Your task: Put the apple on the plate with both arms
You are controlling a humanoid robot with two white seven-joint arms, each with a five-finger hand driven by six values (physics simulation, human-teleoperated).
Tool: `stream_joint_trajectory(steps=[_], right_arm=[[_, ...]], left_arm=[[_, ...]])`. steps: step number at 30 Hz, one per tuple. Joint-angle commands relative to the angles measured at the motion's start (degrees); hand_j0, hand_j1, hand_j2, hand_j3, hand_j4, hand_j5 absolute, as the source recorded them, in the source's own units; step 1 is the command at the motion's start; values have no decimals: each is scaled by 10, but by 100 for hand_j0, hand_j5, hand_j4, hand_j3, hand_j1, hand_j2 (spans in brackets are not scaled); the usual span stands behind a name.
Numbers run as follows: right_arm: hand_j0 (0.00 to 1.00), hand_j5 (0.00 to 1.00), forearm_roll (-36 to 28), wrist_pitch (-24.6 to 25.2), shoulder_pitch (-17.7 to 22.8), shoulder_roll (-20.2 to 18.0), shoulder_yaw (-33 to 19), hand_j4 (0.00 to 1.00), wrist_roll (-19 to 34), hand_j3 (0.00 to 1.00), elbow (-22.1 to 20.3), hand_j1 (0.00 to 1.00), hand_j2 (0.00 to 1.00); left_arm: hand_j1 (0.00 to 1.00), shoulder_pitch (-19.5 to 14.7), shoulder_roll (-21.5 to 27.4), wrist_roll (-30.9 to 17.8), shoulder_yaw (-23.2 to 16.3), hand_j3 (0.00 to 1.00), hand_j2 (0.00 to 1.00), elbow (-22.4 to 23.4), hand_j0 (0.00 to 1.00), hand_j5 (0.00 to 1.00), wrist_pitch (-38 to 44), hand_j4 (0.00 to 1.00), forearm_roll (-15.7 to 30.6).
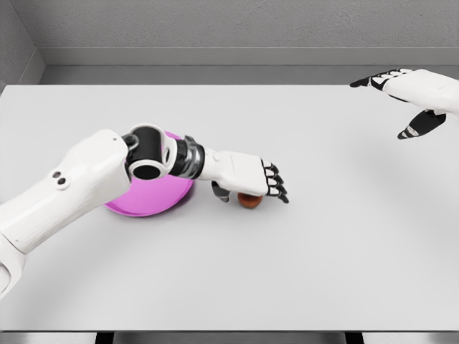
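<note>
The left arm [64, 190] comes in from the lower left across the white worktop [323, 251], passing over the pink plate [147, 204], which lies flat beneath its wrist. Just right of the plate, the left hand [251, 179] lies palm down over the apple [249, 201], fingers curved above it and thumb beside it; the apple rests on the worktop, and whether the hand actually grips it cannot be told. Far off at the upper right, the right hand [409, 93] hangs above the worktop with fingers spread wide, holding nothing.
</note>
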Motion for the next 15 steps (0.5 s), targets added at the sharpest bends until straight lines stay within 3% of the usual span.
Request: stream_joint_trajectory(steps=[1, 4, 7, 15], right_arm=[[100, 100, 0, 0, 0, 0, 0, 100, 0, 100, 0, 100, 100], [100, 100, 0, 1, 0, 1, 1, 100, 0, 100, -1, 100, 100], [100, 100, -1, 0, 0, 1, 2, 100, 0, 100, -1, 100, 100], [100, 100, 0, 0, 1, -2, 3, 100, 0, 100, -2, 100, 100]], left_arm=[[100, 0, 1, -1, -6, 100, 100, 1, 100, 100, 1, 100, 2], [100, 0, 1, -1, -6, 100, 100, 1, 100, 100, 1, 100, 2], [74, -3, 5, -12, -6, 74, 74, 1, 74, 74, 1, 74, 2], [53, -1, 9, -39, -4, 53, 53, 1, 53, 53, 1, 53, -2]])
